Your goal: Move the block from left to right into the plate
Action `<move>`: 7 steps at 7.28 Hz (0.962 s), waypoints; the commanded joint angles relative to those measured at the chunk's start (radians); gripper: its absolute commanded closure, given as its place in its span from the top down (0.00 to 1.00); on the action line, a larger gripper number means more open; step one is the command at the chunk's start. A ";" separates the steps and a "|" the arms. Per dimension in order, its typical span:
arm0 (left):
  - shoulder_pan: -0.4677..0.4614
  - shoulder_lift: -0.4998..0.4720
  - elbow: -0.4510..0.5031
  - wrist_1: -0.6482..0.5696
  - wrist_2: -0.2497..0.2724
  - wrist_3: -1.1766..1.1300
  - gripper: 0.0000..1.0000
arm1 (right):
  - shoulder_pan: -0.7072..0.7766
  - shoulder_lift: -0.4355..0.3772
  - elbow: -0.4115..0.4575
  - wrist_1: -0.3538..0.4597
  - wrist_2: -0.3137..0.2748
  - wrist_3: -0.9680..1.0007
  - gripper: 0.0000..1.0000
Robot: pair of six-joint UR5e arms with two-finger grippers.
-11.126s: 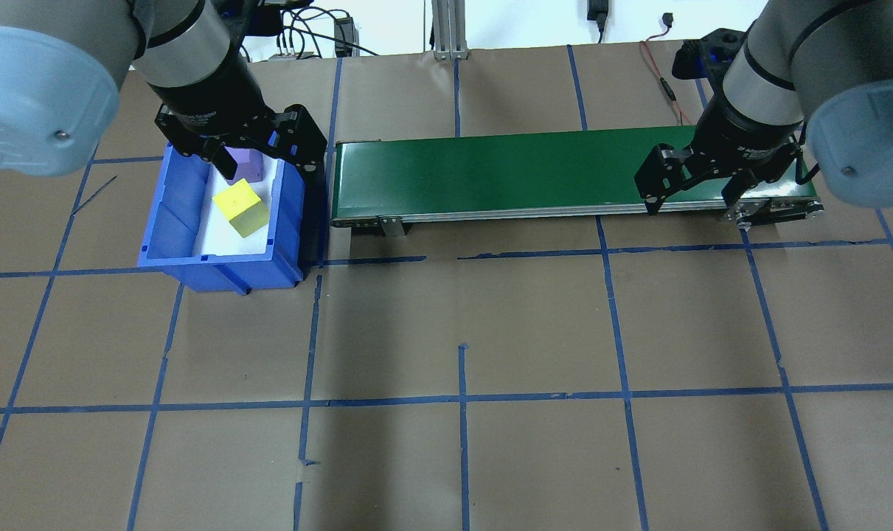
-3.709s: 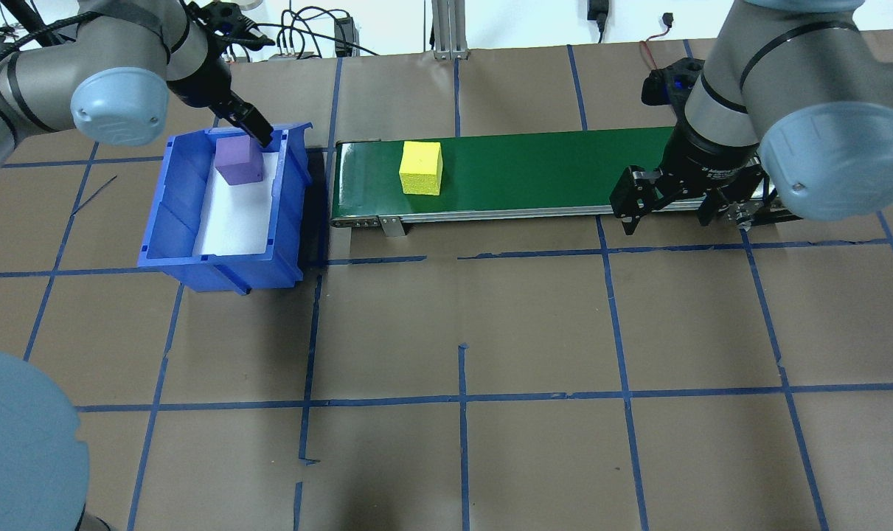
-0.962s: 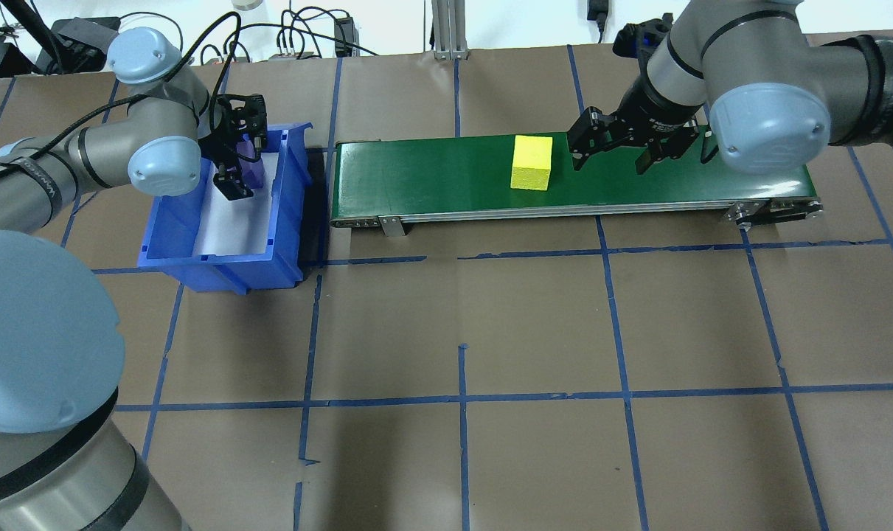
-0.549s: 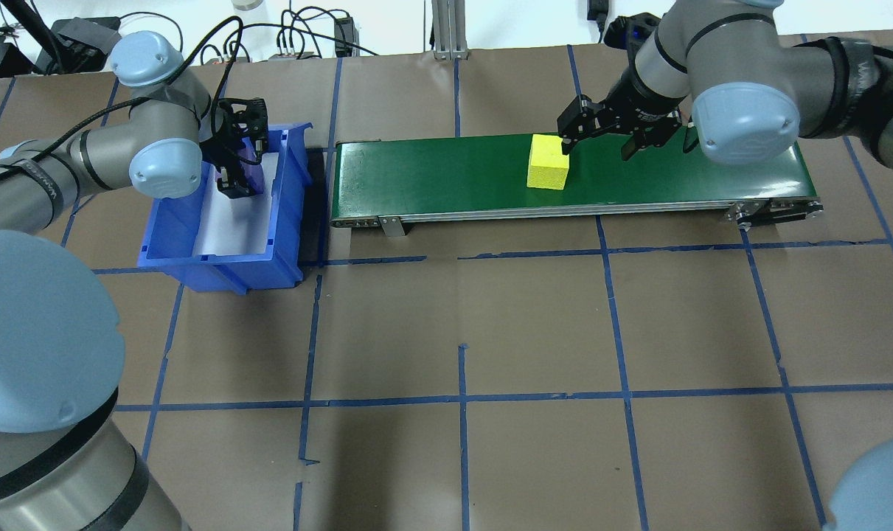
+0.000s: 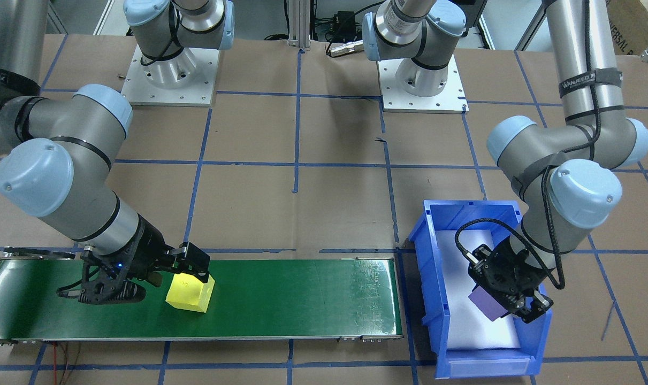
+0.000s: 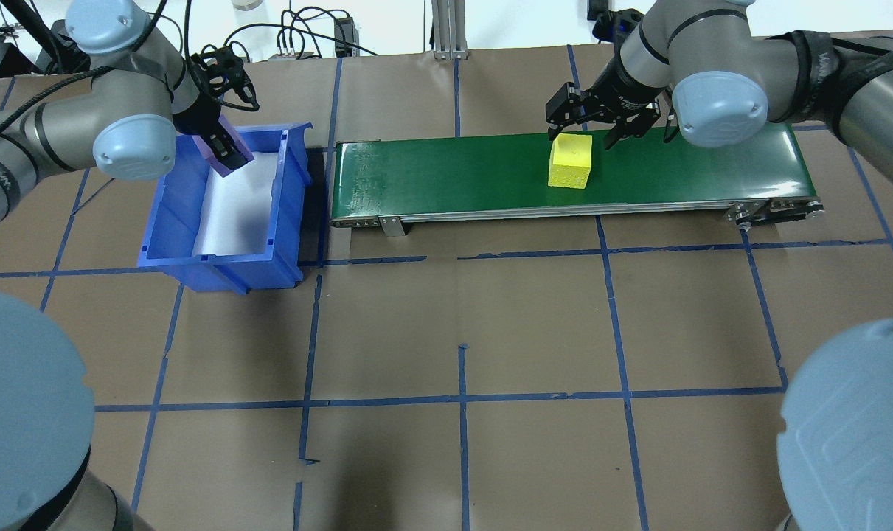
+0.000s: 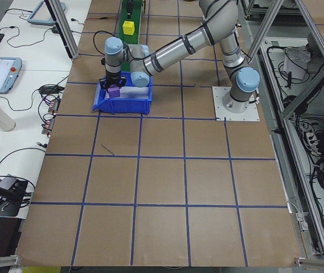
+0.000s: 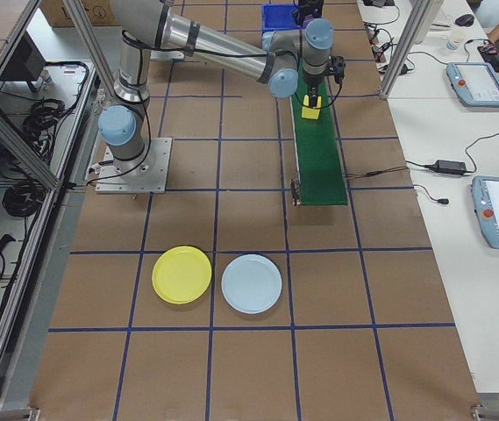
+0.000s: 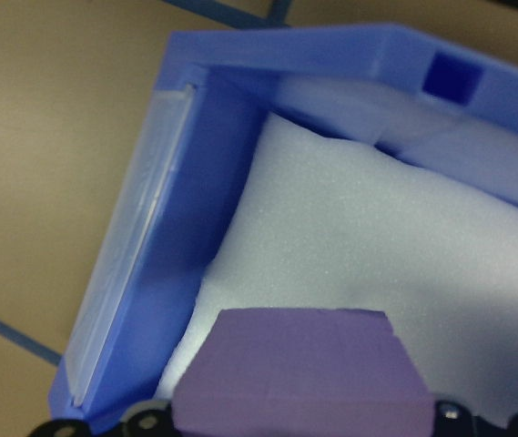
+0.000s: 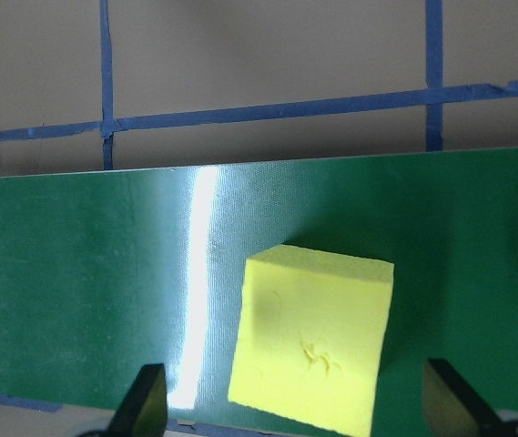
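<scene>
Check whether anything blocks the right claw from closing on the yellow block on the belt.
Nothing visible does. The right claw is open, its fingers either side of the yellow block, which sits alone on the green belt. The wrist view shows only bare belt around the block.

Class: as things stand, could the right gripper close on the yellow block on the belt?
Probably yes. The right gripper hangs open above the yellow block, a finger on each side, and nothing else lies on the belt nearby.
</scene>
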 commanded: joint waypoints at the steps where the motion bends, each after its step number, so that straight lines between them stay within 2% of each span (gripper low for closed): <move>1: -0.088 0.101 0.023 -0.212 0.008 -0.350 0.48 | -0.004 0.048 0.007 -0.046 -0.018 -0.005 1.00; 2: -0.152 0.100 0.025 -0.232 0.006 -0.528 0.48 | -0.018 0.062 0.013 -0.056 -0.073 -0.006 0.94; 3: -0.193 0.077 0.025 -0.221 0.002 -0.661 0.48 | -0.020 0.065 0.014 -0.057 -0.113 -0.013 0.55; 4: -0.242 0.035 0.036 -0.212 0.000 -0.731 0.48 | -0.021 0.067 0.011 -0.056 -0.119 -0.013 0.31; 5: -0.321 -0.027 0.051 -0.180 0.003 -0.862 0.48 | -0.024 0.062 -0.001 -0.056 -0.122 -0.020 0.24; 6: -0.337 -0.094 0.081 -0.085 0.002 -0.924 0.48 | -0.059 0.035 0.004 -0.050 -0.136 -0.081 0.23; 7: -0.340 -0.128 0.095 -0.075 0.000 -0.928 0.48 | -0.161 -0.020 0.026 -0.002 -0.156 -0.249 0.21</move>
